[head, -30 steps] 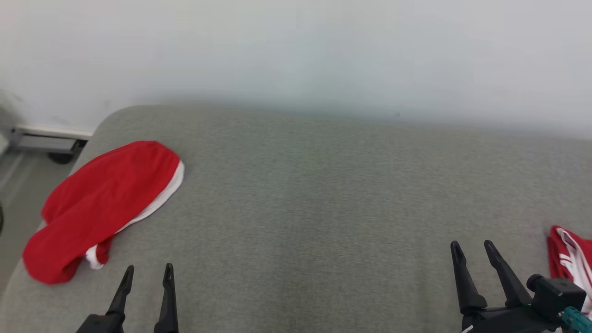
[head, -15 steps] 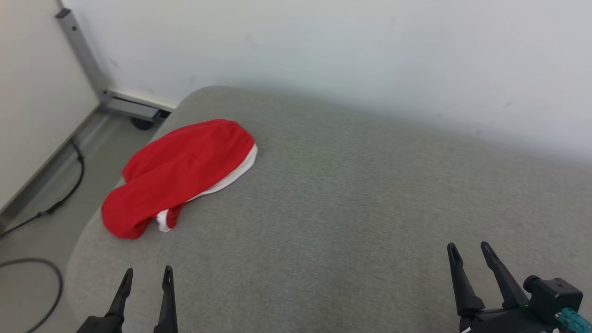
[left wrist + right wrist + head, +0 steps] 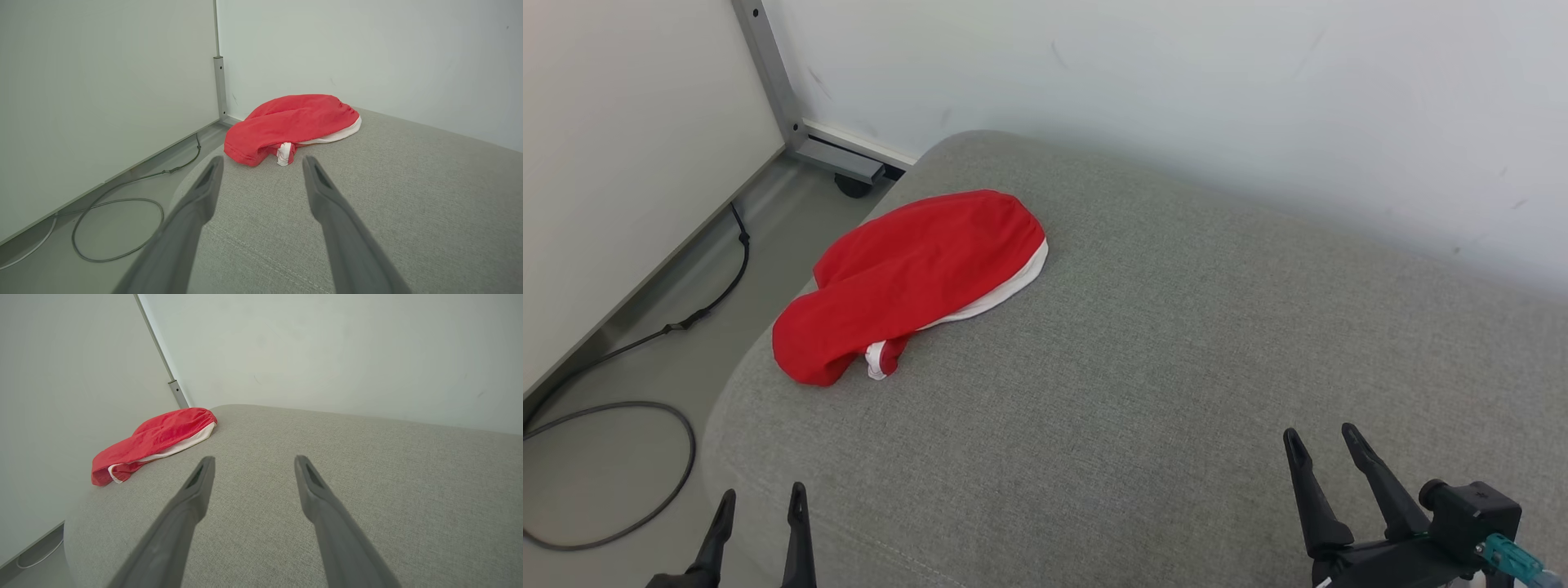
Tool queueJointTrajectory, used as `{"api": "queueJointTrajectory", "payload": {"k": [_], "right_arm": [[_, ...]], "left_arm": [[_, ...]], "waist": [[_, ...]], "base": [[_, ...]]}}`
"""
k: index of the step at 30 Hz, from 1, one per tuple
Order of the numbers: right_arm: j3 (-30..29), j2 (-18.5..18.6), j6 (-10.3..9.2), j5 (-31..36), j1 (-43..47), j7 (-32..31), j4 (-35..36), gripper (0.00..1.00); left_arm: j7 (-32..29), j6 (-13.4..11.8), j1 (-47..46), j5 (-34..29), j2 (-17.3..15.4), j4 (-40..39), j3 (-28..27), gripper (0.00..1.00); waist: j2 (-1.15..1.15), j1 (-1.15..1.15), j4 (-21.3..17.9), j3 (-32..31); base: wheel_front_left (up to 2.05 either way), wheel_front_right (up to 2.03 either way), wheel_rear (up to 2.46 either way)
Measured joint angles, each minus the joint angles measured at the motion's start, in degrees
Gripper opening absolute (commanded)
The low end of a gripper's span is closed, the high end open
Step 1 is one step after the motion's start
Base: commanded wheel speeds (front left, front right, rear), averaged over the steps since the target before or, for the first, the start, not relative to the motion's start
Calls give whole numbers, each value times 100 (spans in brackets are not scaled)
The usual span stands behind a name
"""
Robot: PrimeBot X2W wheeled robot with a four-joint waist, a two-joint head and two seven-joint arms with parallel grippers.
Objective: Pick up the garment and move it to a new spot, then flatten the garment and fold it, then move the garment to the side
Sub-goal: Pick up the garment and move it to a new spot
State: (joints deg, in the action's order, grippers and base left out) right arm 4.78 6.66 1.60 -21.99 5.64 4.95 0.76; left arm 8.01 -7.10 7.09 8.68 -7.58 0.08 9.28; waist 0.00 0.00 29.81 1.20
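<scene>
While no step of the task looked begun, the left gripper (image 3: 761,500) stood at the lower left of the head view with its two dark fingers parted and nothing between them, poised over the near left edge of the grey cushion (image 3: 1176,351). The right gripper (image 3: 1321,437), likewise spread wide and empty, hovered over the cushion's bare near right part, well apart from its partner. Ahead of the left gripper lay the garment (image 3: 915,273), a red piece with a white hem (image 3: 1009,291), crumpled into a loose oval mound at the cushion's far left corner, close to the edge that drops to the floor (image 3: 596,482). In the left wrist view the mound sat beyond the fingertips and roughly in line with the gap between them, so the left arm appeared the better placed for a first grasp; the right wrist view showed it well off to the left. Both sets of jaws were presumably held wide so that either could close over a thick fold. A bunched heap of this kind probably called for a pinch on its raised near lip, since soft cloth would slump and trail once lifted. Beyond the cushion stood a pale wall (image 3: 1176,82), a grey metal post (image 3: 768,73) and a dark cable (image 3: 690,445) looped on the floor.
</scene>
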Motion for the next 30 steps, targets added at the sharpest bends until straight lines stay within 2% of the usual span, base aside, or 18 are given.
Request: {"api": "queueJointTrajectory", "payload": {"k": [5,8,19,24,30], "right_arm": [[-9,57,0,69,8,-49,98,100],[-32,156,0,111,36,-104,235,100],[-107,668,1,406,79,-516,1040,100],[-102,923,49,578,66,-779,1460,100],[-153,1120,78,632,-26,-1038,1933,100]], "left_arm": [[-257,26,-29,140,22,62,24,100],[-558,230,-307,369,21,277,74,100],[-2145,664,-2643,803,-19,1443,56,100],[-2769,658,-3400,1074,-42,1951,-163,100],[-3279,485,-3852,1147,-75,2512,-400,100]], "waist": [[0,0,2,82],[0,0,-1,173],[0,0,-51,807],[1,1,-183,1175],[1,1,-454,1615]], "base": [[0,0,0],[0,0,0],[0,0,0],[0,0,0],[0,0,0]]}}
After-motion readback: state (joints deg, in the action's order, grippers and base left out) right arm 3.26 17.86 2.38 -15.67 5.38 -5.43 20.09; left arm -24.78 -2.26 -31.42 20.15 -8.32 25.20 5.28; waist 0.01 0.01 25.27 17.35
